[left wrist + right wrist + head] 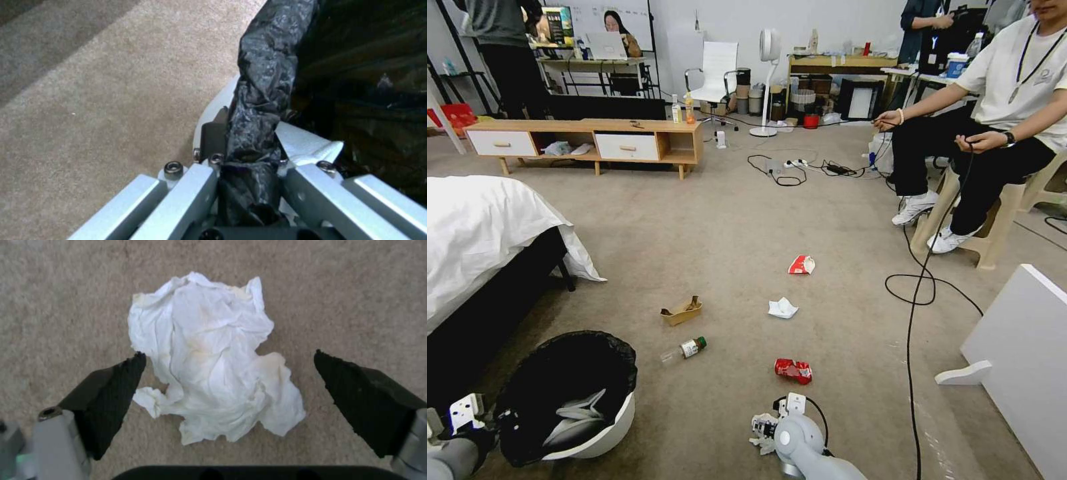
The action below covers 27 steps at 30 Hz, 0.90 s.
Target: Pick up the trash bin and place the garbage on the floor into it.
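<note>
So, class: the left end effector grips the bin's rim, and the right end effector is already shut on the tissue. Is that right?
Not quite. The right end effector is open: in the right wrist view its fingers stand apart on either side of the tissue. The left end effector does grip the rim of the bin.

Beige carpet [727,220] covered the whole floor, with black cables [920,287] snaking across it. A bed [474,233] with white sheets sat at the left, and a low wooden TV stand [587,141] with white drawers stood behind it. Farther back stood a white chair [717,70], a fan [768,60] and cluttered desks [834,63] against the pale wall. A white panel [1020,360] leaned at the right.
</note>
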### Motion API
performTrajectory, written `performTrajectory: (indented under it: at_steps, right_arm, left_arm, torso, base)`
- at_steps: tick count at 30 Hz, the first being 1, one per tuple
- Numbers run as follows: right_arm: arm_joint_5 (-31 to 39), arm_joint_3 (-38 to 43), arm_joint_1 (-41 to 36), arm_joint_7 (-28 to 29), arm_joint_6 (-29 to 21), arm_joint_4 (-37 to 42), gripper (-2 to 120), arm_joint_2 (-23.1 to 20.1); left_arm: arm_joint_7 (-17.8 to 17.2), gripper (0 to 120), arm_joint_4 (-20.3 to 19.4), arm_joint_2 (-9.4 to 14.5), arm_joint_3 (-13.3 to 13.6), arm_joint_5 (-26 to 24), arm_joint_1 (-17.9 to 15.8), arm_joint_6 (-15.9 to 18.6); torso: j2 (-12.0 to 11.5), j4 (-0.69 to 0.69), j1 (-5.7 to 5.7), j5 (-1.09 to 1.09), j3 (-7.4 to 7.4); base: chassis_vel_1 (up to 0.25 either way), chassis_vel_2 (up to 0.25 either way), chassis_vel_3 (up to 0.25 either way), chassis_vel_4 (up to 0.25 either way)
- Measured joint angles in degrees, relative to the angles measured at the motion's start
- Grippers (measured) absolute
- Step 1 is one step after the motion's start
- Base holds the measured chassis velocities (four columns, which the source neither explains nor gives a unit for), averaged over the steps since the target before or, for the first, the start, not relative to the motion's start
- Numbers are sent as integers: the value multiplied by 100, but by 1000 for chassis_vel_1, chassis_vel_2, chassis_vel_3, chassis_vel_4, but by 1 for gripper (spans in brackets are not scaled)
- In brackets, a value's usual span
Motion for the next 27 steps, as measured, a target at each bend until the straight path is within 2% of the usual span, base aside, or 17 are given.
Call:
performTrajectory:
  at_steps: [7, 8, 13, 14, 18, 20, 25, 27]
  right_arm:
    - [-54, 4, 5, -76, 19, -69, 79, 28]
    - [-91, -12, 18, -106, 29, -88, 71, 37]
    - [-144, -59, 33, -128, 38, -154, 64, 89]
    - [-182, -94, 36, -154, 47, -193, 59, 98]
    - [-222, -139, 55, -182, 60, -255, 52, 111]
    - [-259, -148, 74, -205, 74, -319, 44, 129]
    - [-287, -146, 71, -222, 100, -320, 41, 119]
    - [-297, -138, 44, -237, 102, -257, 32, 70]
  left_arm:
    - [0, 2, -3, 2, -14, -2, 3, 0]
    - [0, 2, -8, 5, -24, -3, 12, 0]
    - [0, 2, -16, 5, -53, -12, 23, 0]
    - [0, 2, -21, 5, -58, -16, 28, 0]
    - [0, 2, -25, 2, -63, -19, 36, 0]
    - [0, 2, -29, -1, -66, -19, 43, 0]
    - [0, 2, -26, -4, -66, -9, 46, 0]
    - [0, 2, -15, -10, -52, 7, 37, 0]
  torso:
    - [0, 0, 0, 0, 0]
    - [0, 0, 0, 0, 0]
    - [0, 0, 0, 0, 0]
    - [0, 0, 0, 0, 0]
    - [0, 0, 0, 0, 0]
    - [2, -2, 0, -2, -1]
    - [2, 1, 0, -1, -1]
    - [1, 2, 0, 0, 0]
  base:
    - [0, 0, 0, 0]
    - [0, 0, 0, 0]
    - [0, 0, 0, 0]
    - [0, 0, 0, 0]
    - [0, 0, 0, 0]
    - [0, 0, 0, 0]
    - [0, 0, 0, 0]
    - [0, 0, 0, 0]
